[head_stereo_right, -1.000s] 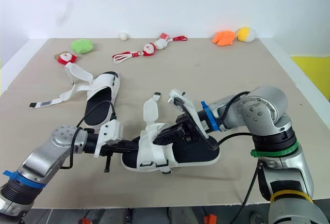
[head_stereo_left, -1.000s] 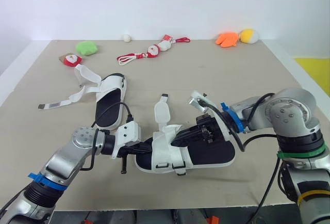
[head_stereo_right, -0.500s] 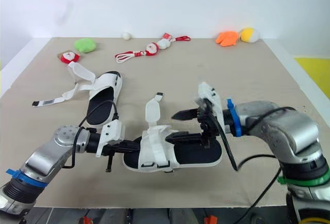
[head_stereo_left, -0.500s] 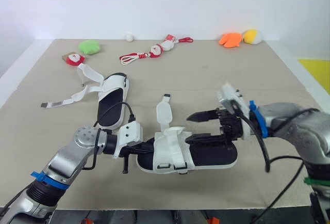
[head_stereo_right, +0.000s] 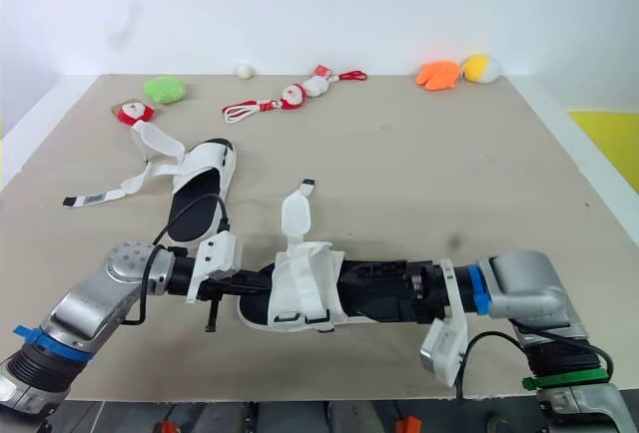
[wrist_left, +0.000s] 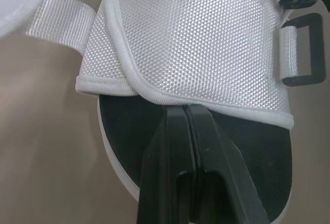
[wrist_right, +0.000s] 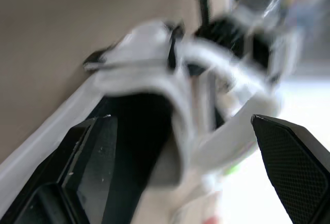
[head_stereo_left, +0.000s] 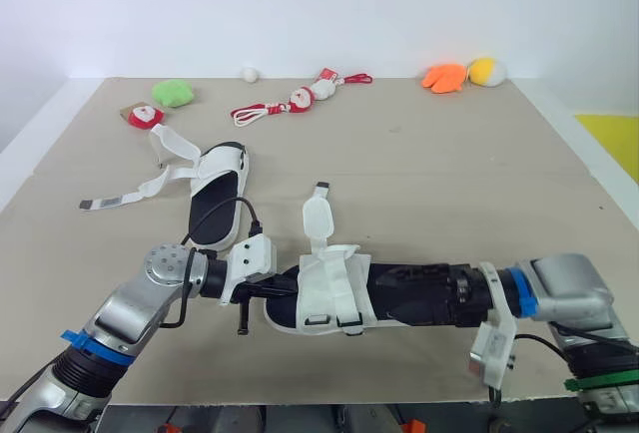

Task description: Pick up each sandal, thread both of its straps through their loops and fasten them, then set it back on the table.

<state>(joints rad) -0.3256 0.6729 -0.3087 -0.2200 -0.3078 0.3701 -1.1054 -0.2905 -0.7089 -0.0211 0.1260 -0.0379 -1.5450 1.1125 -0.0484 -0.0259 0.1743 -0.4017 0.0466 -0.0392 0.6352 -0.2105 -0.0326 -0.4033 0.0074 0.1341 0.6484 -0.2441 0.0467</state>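
Near sandal (head_stereo_left: 334, 298) lies flat on table (head_stereo_left: 469, 184), close to front edge, about centre. Its white mesh upper is folded over the black footbed. One strap flap (head_stereo_left: 318, 221) stands up behind it, unfastened. Black loops (wrist_left: 303, 49) sit at the upper's edge, nothing threaded thru the one I can see.

L gripper (wrist_left: 184, 108) is at the sandal's left end: fingers pressed together, no gap, lying over the footbed w/ tips right at the hem of the mesh. Can't tell if they pinch anything.

R gripper (wrist_right: 179, 125) comes in from the sandal's other end, low along the footbed. Fingers (wrist_right: 85, 167) spread wide apart w/ the sandal's upper ahead of their tips. Contact unclear, wrist view is blurred.

2nd sandal (head_stereo_left: 218, 192) lies further back on my left, well apart from the first, straps undone and splayed out to the left. One long strap (head_stereo_left: 112, 199) is flat on the table.

Along the far edge: green plush (head_stereo_left: 172, 92), small red-white toy (head_stereo_left: 142, 114), santa toy on red cord (head_stereo_left: 292, 102), white ball (head_stereo_left: 249, 74), orange plush (head_stereo_left: 444, 76) touching yellow plush (head_stereo_left: 485, 70).
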